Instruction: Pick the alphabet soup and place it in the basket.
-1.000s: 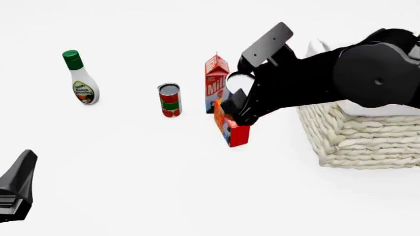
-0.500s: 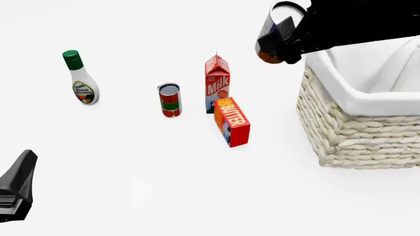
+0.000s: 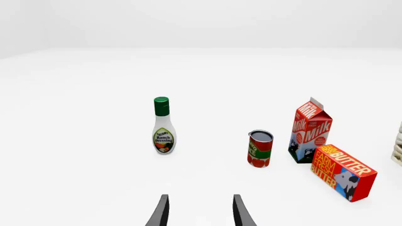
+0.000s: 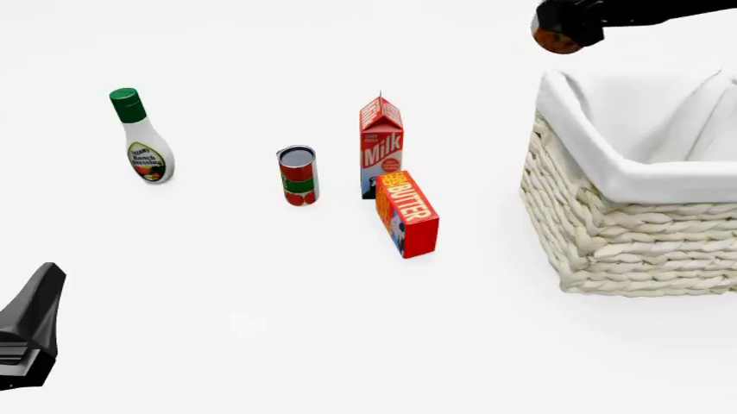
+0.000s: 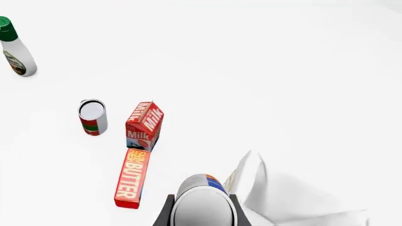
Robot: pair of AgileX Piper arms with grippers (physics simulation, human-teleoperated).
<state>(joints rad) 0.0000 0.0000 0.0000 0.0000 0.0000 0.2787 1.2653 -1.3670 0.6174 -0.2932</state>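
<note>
Right wrist view: alphabet soup [image 5: 202, 202] between right pincer [image 5: 201, 214] fingers.

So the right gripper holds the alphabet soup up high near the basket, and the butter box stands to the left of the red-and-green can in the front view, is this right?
Not quite. In the front view the butter box is to the right of the red-and-green can, beside the milk carton. The rest holds: the right gripper grips the alphabet soup high near the basket.

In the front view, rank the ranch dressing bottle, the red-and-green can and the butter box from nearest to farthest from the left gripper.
From the left gripper, at the near left:
1. Ranch dressing bottle, far left, straight ahead of it.
2. Red-and-green can, middle, further right.
3. Butter box, right of the can, beside the milk carton.
</note>
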